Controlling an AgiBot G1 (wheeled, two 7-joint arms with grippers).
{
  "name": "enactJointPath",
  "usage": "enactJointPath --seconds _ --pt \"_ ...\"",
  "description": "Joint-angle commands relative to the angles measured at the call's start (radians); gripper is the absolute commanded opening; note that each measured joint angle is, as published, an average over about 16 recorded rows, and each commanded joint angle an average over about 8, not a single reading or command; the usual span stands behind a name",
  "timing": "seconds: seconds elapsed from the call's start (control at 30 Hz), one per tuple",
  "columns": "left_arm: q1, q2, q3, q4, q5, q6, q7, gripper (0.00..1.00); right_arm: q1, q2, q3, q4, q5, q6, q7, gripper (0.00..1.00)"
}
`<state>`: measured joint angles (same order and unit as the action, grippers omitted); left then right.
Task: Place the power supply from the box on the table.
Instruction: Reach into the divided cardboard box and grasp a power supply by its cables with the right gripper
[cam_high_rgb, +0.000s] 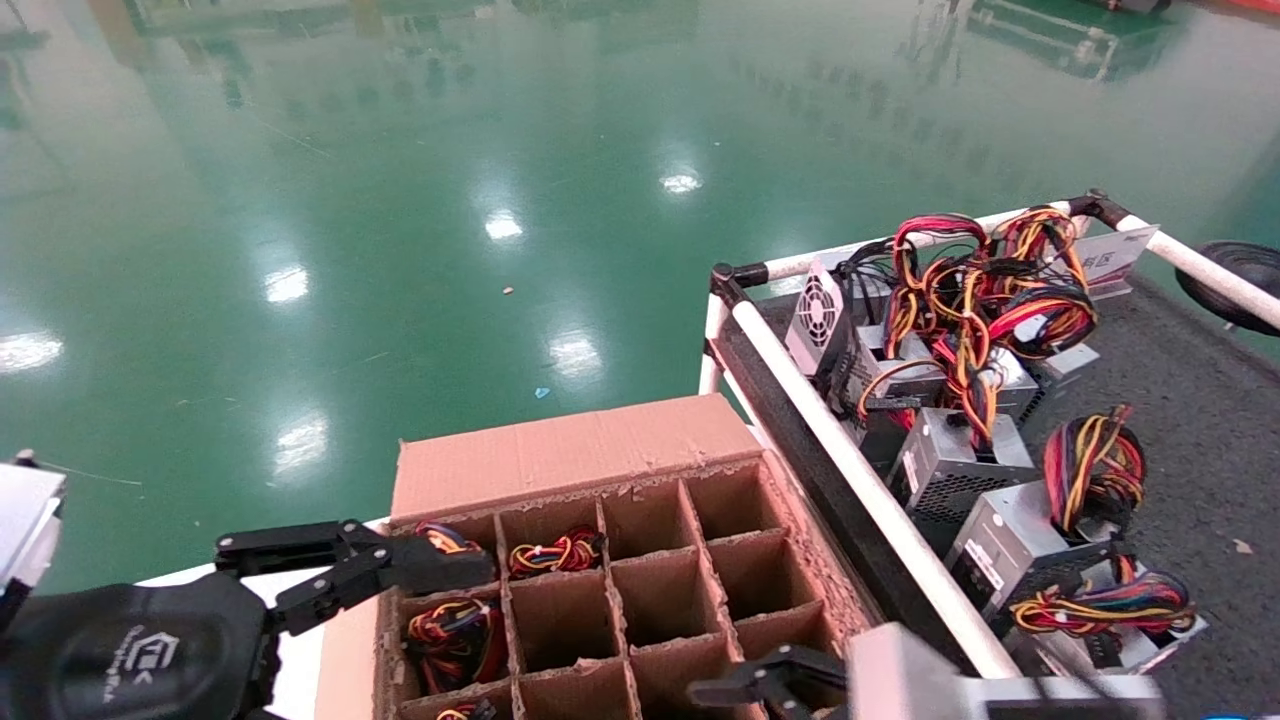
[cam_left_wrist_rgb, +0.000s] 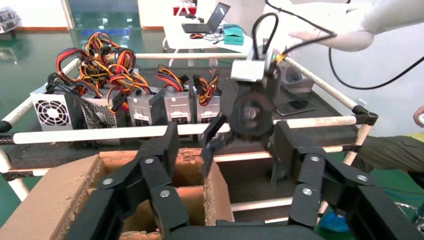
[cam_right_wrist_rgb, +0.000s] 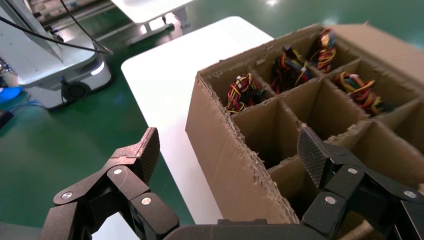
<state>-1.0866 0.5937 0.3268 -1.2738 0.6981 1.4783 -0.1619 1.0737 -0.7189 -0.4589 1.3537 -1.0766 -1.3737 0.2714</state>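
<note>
The box (cam_high_rgb: 560, 455) stands low in the head view, its cardboard grid mostly empty. Power supply wire bundles (cam_high_rgb: 556, 552) show in cells along its left side (cam_right_wrist_rgb: 242, 90). My left gripper (cam_high_rgb: 385, 565) hangs open over the box's far left cells, holding nothing (cam_left_wrist_rgb: 227, 150). At the box's near right my right gripper (cam_high_rgb: 775, 685) is open and straddles the ragged box wall (cam_right_wrist_rgb: 235, 150), nothing between its fingers (cam_right_wrist_rgb: 312, 156). The table (cam_high_rgb: 1200, 420) to the right carries several power supplies (cam_high_rgb: 950, 465) in a row (cam_left_wrist_rgb: 142, 107).
A white pipe rail (cam_high_rgb: 850, 450) runs between box and table. The box sits on a white surface (cam_right_wrist_rgb: 165, 80) over the glossy green floor (cam_high_rgb: 500, 200). A white machine base (cam_right_wrist_rgb: 60, 65) stands beyond. The right arm's wrist (cam_left_wrist_rgb: 252, 112) shows in the left wrist view.
</note>
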Motion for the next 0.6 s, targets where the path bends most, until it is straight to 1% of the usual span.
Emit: enactJointPath --seconds 0.03,0.13,0.33,0.47,0.6 --pt "0.0 0.0 0.0 0.0 0.0 0.0 0.0 1.0 0.01 -0.029 -0.02 0.003 -0.034 0.016 0.012 1.0" --pt "0.0 0.0 0.0 0.0 0.0 0.0 0.0 1.0 0.019 -0.091 -0.055 0.006 -0.07 0.036 0.038 1.0" --pt "0.0 0.0 0.0 0.0 0.0 0.0 0.0 1.0 0.029 -0.207 -0.115 0.003 -0.109 0.05 0.072 1.0" --pt "0.0 0.0 0.0 0.0 0.0 0.0 0.0 1.0 0.035 -0.258 -0.142 0.002 -0.156 0.088 0.095 1.0" --pt "0.0 0.0 0.0 0.0 0.0 0.0 0.0 1.0 0.042 -0.285 -0.161 0.002 -0.218 0.139 0.125 1.0"
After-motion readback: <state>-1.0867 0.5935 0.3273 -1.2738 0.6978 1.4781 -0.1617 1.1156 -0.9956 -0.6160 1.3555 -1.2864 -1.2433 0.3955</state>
